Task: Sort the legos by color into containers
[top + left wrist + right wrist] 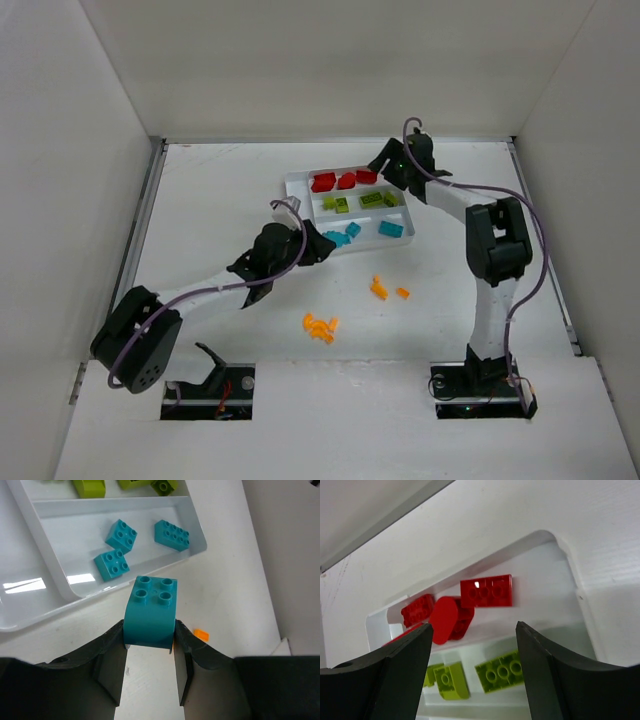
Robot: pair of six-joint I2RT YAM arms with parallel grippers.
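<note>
We are clamping the teal brick, probably light and stiff, by its smooth sides in the left gripper, the right gripper gaping empty.

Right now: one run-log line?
left pincer: shut on teal brick beside tray | right pincer: open over red bricks | orange bricks: on table

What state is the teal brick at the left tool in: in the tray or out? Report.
Out. The teal brick is clamped in the left tool, not lying in the tray.
</note>
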